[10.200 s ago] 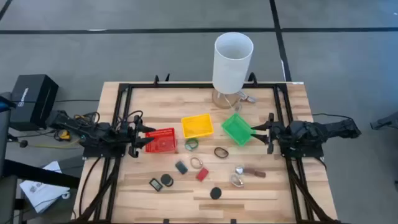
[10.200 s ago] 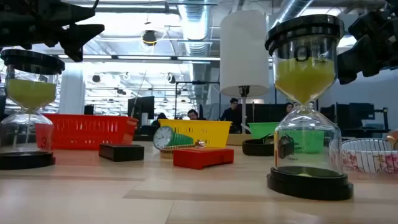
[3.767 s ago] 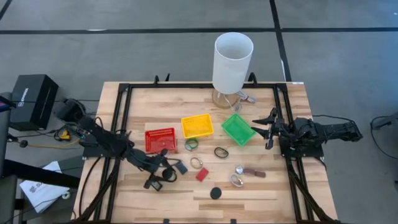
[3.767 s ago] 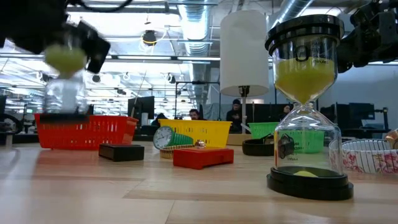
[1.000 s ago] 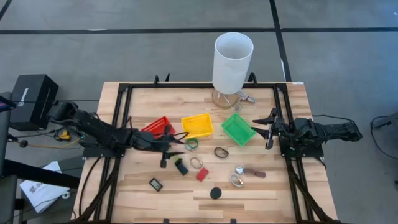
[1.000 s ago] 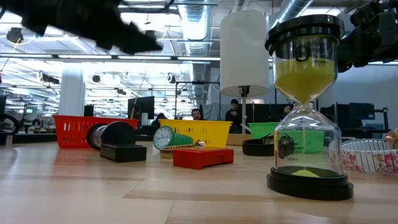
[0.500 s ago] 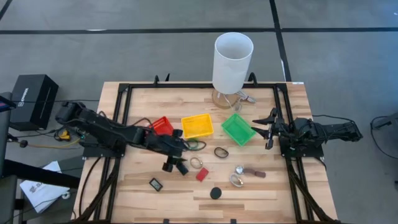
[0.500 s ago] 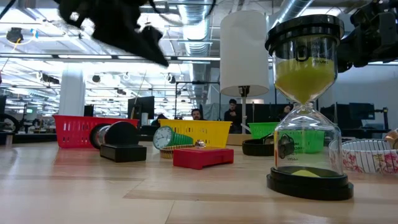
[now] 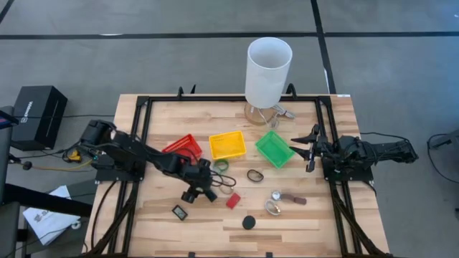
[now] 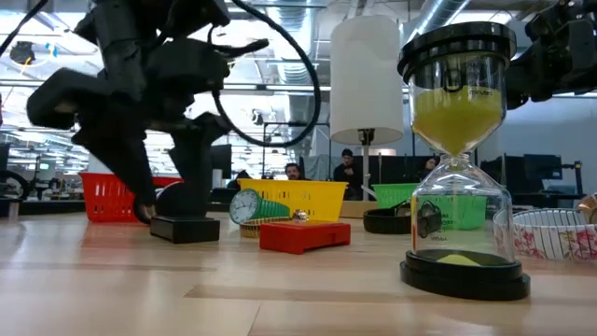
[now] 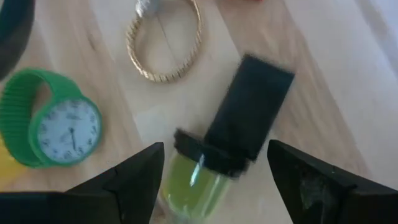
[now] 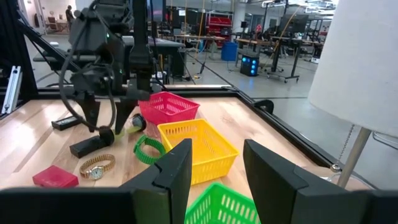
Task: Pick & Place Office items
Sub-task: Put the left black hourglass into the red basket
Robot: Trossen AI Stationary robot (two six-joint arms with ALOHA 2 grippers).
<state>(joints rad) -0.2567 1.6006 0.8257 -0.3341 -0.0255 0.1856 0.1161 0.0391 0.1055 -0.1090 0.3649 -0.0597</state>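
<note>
Left claw (image 9: 203,190) stood at frame centre-left, fingers apart astride small hourglass (image 11: 200,169) lying against black block (image 11: 250,107) on desk (image 9: 301,222). Right claw (image 9: 310,148), fingers parted, empty, right.

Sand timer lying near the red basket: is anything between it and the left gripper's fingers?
Nothing visible is. In the left wrist view the sand timer lies on its side in the gap of the open left gripper, bare wood on both sides. The black block lies beyond it, against the timer's cap, outside the gap.
</note>
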